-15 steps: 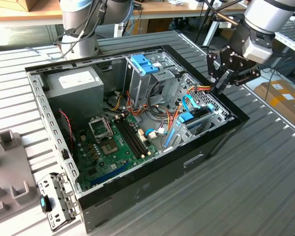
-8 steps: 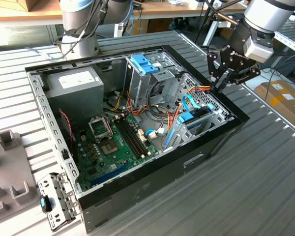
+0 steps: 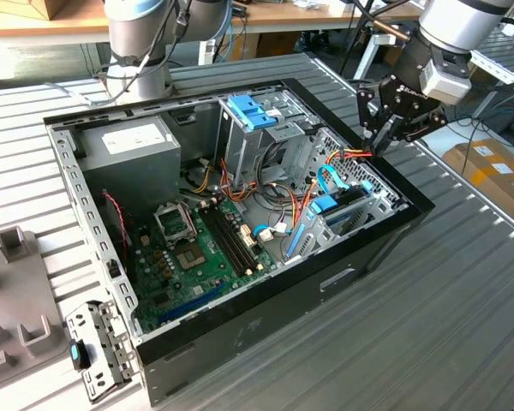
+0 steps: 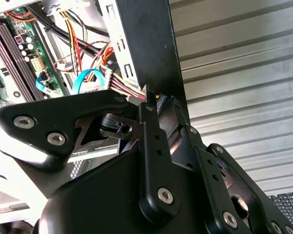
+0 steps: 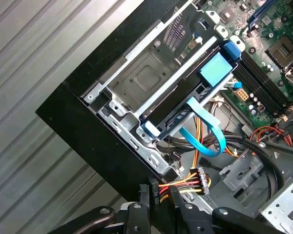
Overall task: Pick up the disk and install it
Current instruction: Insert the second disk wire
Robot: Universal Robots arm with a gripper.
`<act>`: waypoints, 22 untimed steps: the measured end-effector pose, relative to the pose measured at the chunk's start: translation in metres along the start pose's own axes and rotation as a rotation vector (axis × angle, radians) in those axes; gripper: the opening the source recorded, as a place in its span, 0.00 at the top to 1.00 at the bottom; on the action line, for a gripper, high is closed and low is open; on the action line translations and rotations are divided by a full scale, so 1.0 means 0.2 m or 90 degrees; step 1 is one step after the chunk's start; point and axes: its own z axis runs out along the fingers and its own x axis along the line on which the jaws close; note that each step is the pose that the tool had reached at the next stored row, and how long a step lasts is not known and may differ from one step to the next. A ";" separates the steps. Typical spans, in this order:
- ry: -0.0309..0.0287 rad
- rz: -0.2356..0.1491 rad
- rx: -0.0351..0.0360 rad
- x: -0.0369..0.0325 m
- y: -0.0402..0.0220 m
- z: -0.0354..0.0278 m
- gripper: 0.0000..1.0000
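A: In the front corner of the open computer case [image 3: 265, 330], on the exterior view's right, sits the disk [image 3: 330, 205]. Its light-blue carrier shows between the grey bay rails.

B: Is it flat in there?

A: In the first wrist view the disk [image 5: 212, 73] lies along the bay and inside it, one pale-blue end toward the motherboard [image 5: 263, 29]. A blue ribbon cable [image 5: 212, 129] loops just beside it. I cannot tell if the cable is plugged into the disk.

B: And the gripper?

A: The gripper [image 3: 379, 144] hangs over the case's black side wall, near the disk but apart from it. In both wrist views the gripper [image 5: 156, 195] [image 4: 163, 112] is at that wall's edge. It looks part open around a small black plug [image 5: 155, 194], though the angle is poor and I would not swear to it. A bundle of red, yellow and black wires [image 5: 178, 183] runs from there to a pale connector [image 5: 198, 175].

B: What else is in the room?

A: Further back in the case are the darker-blue slotted latch [image 3: 248, 111] atop the drive cage and the grey power-supply box [image 3: 133, 145]. The case rests on a slatted metal table [image 3: 445, 325]. A loose perforated metal bracket [image 3: 98, 347] lies off its near corner.
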 end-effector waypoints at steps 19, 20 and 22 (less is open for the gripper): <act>-0.0001 -0.003 -0.0001 0.005 0.002 0.000 0.83; -0.0002 -0.003 -0.0001 0.006 0.002 0.000 0.83; -0.0001 -0.003 -0.0001 0.006 0.002 0.000 0.83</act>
